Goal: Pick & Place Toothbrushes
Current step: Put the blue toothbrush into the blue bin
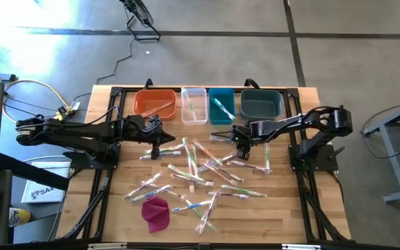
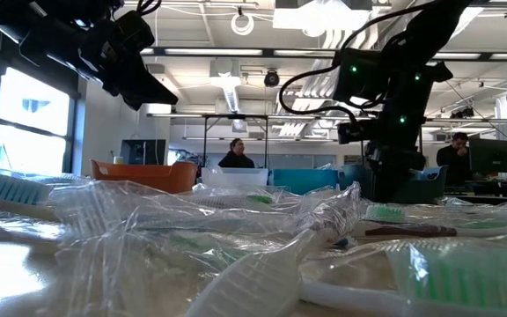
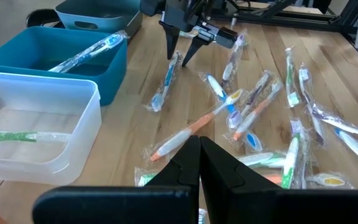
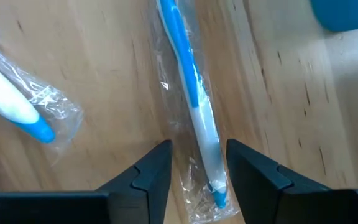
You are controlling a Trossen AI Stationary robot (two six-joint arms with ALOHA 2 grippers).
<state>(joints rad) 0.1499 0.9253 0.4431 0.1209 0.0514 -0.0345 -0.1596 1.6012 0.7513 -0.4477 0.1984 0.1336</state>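
- Right gripper: we find it low over the table just in front of the teal bin, fingers spread and straddling a wrapped blue-and-white toothbrush that lies flat on the wood; nothing grasped yet.
- Left gripper: we log it waiting above the table in front of the orange bin, fingers clenched together on nothing.
- Toothbrushes: we count most of them scattered in clear wrappers across the middle of the table; one lies in the teal bin, one green one in the clear bin, one in the orange bin.
- Grey bin: we see it is empty.
- Magenta cloth: near the front edge, apart from the work.
- Step in hand, as we judge it: the pick, at the point of closing.
- Next move calls for: fingers closing squarely on the handle through the slippery wrapper, then a lift, likely to the teal bin.
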